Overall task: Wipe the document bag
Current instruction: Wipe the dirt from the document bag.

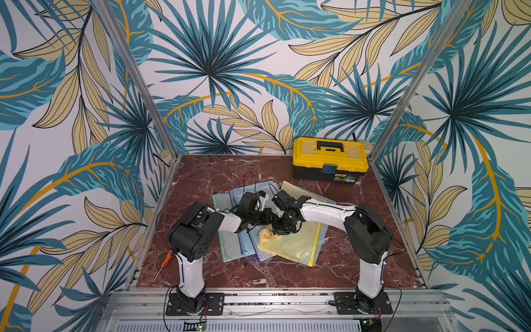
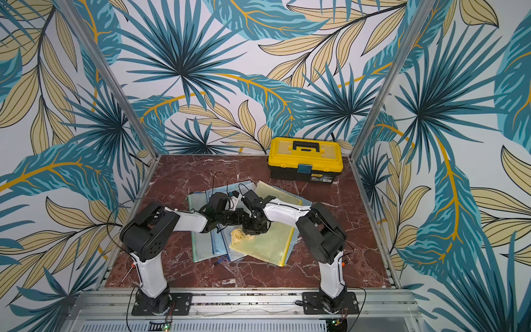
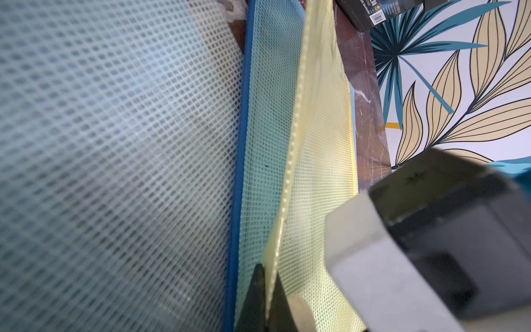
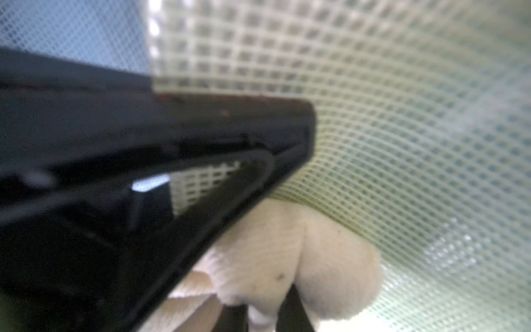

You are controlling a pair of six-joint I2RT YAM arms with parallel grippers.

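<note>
A yellow mesh document bag [image 1: 290, 244] [image 2: 264, 244] lies on top of other overlapping bags in the middle of the table. My left gripper [image 1: 268, 217] [image 3: 268, 276] is shut on the bag's thin left edge, which shows between the two dark fingers in the left wrist view. My right gripper [image 1: 283, 228] [image 4: 264, 307] is shut on a cream cloth [image 1: 267, 234] [image 4: 287, 253]. The cloth is bunched up and rests on the yellow mesh [image 4: 373, 115]. The two grippers sit close together, and the left one's black body [image 4: 143, 158] fills much of the right wrist view.
A green mesh bag [image 1: 228, 247] and a blue one [image 1: 247, 243] lie under the yellow bag on the red marble table [image 1: 201, 178]. A yellow and black toolbox [image 1: 330, 158] stands at the back right. An orange-handled screwdriver [image 1: 165, 263] lies at the table's left edge.
</note>
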